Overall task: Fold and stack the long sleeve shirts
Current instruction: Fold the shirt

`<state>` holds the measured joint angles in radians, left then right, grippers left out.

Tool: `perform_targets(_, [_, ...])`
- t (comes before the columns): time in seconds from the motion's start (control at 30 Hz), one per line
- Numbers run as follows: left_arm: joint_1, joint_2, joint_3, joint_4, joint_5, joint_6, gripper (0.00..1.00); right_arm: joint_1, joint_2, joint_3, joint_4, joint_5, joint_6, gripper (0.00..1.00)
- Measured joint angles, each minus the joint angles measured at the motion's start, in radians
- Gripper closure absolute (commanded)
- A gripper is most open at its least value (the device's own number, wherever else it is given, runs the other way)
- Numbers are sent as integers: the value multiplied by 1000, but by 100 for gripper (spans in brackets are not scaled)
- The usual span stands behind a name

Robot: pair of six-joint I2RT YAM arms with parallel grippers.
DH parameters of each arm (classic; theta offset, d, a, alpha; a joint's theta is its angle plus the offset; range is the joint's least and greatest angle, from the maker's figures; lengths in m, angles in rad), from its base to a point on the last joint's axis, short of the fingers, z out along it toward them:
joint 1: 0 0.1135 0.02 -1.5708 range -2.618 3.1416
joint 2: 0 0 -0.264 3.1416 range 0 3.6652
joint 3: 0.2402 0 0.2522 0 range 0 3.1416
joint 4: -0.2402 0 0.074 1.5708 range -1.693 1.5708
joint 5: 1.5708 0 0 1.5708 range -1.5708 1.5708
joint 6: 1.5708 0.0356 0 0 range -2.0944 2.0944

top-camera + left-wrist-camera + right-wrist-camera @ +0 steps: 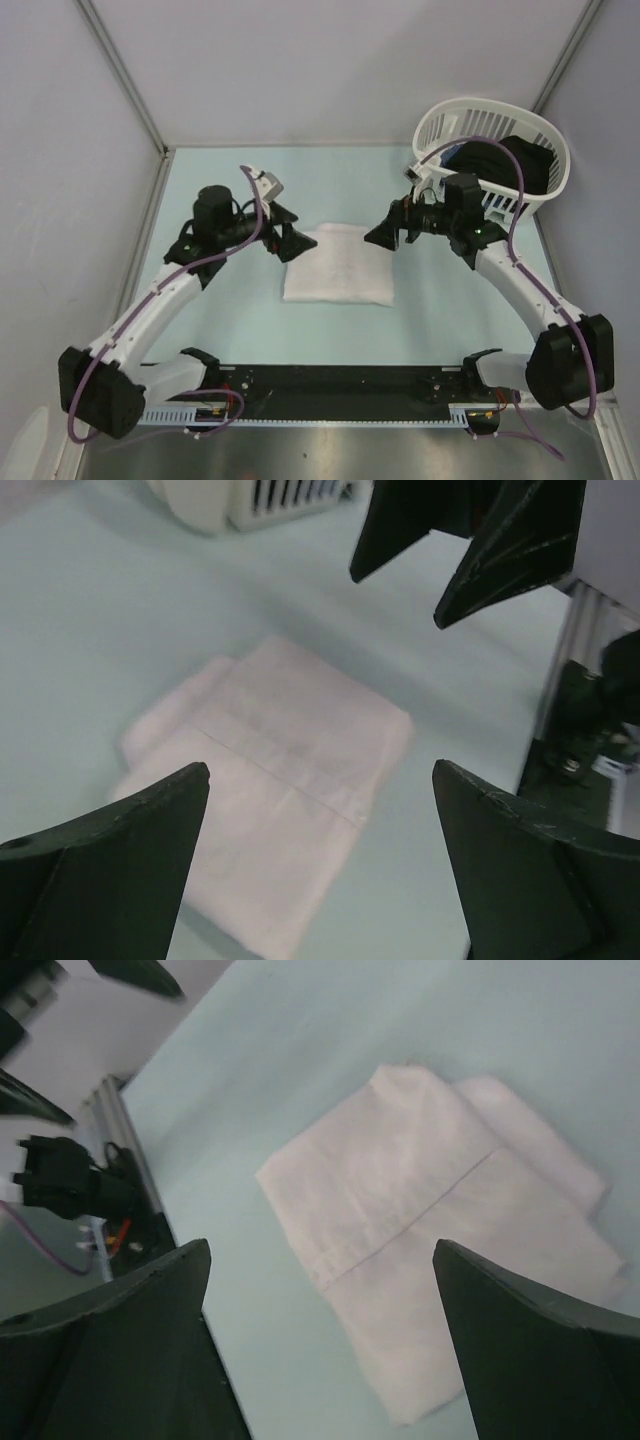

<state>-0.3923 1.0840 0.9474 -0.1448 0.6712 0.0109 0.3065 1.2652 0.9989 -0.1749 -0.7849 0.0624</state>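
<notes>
Only overhead shows dark cloth (pixel 500 165) in the basket (pixel 548 135); left claw (pixel 294 230), right claw (pixel 386 228) gape beside the shirt (pixel 338 265).

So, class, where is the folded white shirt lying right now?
In the top view, the folded white shirt lies flat centre-frame, between the left gripper and the right gripper. The white basket sits at the far right.

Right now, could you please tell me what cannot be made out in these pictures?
Top view: the dark contents of the white basket sit partly behind its wall and the right arm; what they are is unclear.
Left wrist view: the basket is cut off by the top edge.
Every view: the folded white shirt hides its own sleeves and layers.
</notes>
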Motion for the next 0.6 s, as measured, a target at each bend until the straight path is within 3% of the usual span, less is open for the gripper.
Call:
perform_targets(0.1, [-25, 96, -119, 71, 85, -154, 1, 6, 39, -121, 95, -73, 161, 0])
perform_targets(0.27, [-106, 261, -338, 131, 192, -353, 1, 118, 95, -360, 234, -146, 395, 0])
perform_targets(0.6, [-119, 365, -384, 432, 319, -584, 1, 147, 286, -435, 656, -230, 734, 0])
